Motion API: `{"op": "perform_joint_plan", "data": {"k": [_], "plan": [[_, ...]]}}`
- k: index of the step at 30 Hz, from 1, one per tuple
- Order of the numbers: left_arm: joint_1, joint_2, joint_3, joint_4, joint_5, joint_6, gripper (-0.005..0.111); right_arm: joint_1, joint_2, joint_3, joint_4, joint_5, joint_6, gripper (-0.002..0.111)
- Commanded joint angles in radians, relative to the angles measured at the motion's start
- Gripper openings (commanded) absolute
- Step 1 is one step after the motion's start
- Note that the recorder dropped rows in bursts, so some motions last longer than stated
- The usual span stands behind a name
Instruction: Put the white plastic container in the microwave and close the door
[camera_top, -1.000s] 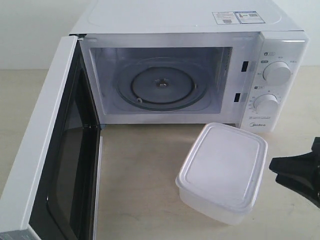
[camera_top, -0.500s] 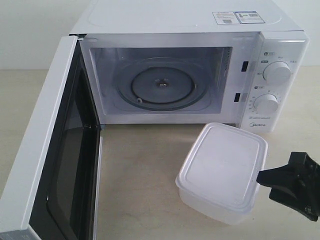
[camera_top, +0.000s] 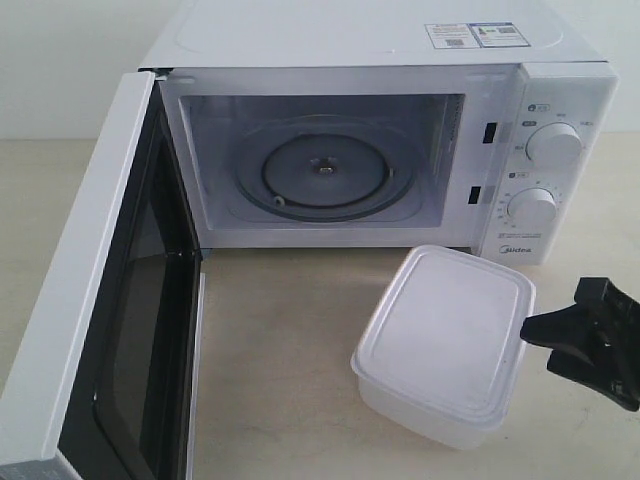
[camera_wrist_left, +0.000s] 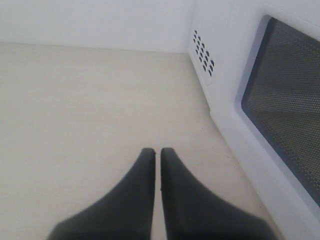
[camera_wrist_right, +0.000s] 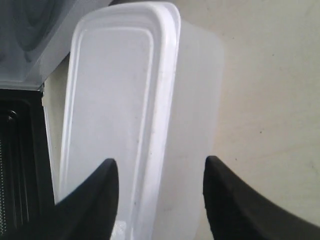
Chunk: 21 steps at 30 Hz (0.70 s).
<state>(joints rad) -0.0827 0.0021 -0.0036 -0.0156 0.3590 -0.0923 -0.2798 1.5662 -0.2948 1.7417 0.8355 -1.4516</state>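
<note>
The white plastic container (camera_top: 445, 340) (camera_wrist_right: 145, 120) sits on the table in front of the microwave (camera_top: 400, 130), below its dials. The door (camera_top: 90, 300) hangs wide open on the left, and the glass turntable (camera_top: 322, 172) is bare. My right gripper (camera_top: 545, 340) (camera_wrist_right: 160, 167) is open, its tips right at the container's right edge, one finger (camera_wrist_right: 95, 192) over the lid and the other (camera_wrist_right: 235, 197) beside the wall. My left gripper (camera_wrist_left: 157, 152) is shut on nothing, low over the table beside the door's window (camera_wrist_left: 287, 110); the exterior view does not show it.
Bare beige table (camera_top: 280, 340) lies between the open door and the container. The microwave's vented side (camera_wrist_left: 202, 50) and a white wall stand beyond the left gripper. Two dials (camera_top: 553, 145) sit on the microwave's right panel.
My right gripper has come in from the right edge toward the container and now sits lower against its right side. The container, door and microwave have not moved.
</note>
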Motion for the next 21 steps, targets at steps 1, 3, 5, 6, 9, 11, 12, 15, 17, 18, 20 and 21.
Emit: {"op": "perform_joint_plan", "data": {"k": [1, 3, 5, 6, 9, 11, 12, 15, 17, 18, 20, 21], "plan": [[0.002, -0.002, 0.004, 0.004, 0.000, -0.009, 0.004, 0.001, 0.002, -0.013, 0.003, 0.007, 0.013, 0.047], [0.002, -0.002, 0.004, 0.004, 0.000, -0.009, 0.004, 0.001, 0.002, -0.020, 0.003, 0.010, 0.025, 0.047], [0.002, -0.002, 0.004, 0.004, 0.000, -0.009, 0.004, 0.001, 0.002, -0.025, 0.003, 0.020, 0.030, 0.047], [0.002, -0.002, 0.004, 0.004, 0.000, -0.009, 0.004, 0.010, 0.002, -0.026, 0.003, 0.023, 0.033, 0.047], [0.002, -0.002, 0.004, 0.004, 0.000, -0.009, 0.004, 0.064, 0.019, -0.047, 0.003, 0.009, 0.064, 0.047], [0.002, -0.002, 0.004, 0.004, 0.000, -0.009, 0.004, 0.110, 0.049, -0.072, 0.003, 0.009, 0.075, 0.047], [0.002, -0.002, 0.004, 0.004, 0.000, -0.009, 0.004, 0.123, 0.059, -0.078, 0.003, 0.009, 0.078, 0.047], [0.002, -0.002, 0.004, 0.004, 0.000, -0.009, 0.004, 0.128, 0.081, -0.079, 0.003, -0.002, 0.093, 0.047], [0.002, -0.002, 0.004, 0.004, 0.000, -0.009, 0.004, 0.128, 0.083, -0.077, 0.003, -0.043, 0.087, 0.047], [0.002, -0.002, 0.004, 0.004, 0.000, -0.009, 0.004, 0.128, 0.083, -0.077, 0.003, -0.055, 0.080, 0.047], [0.002, -0.002, 0.004, 0.004, 0.000, -0.009, 0.004, 0.129, 0.083, -0.077, 0.003, -0.057, 0.074, 0.047], [0.002, -0.002, 0.004, 0.004, 0.000, -0.009, 0.004, 0.129, 0.083, -0.077, 0.003, -0.057, 0.074, 0.047]]}}
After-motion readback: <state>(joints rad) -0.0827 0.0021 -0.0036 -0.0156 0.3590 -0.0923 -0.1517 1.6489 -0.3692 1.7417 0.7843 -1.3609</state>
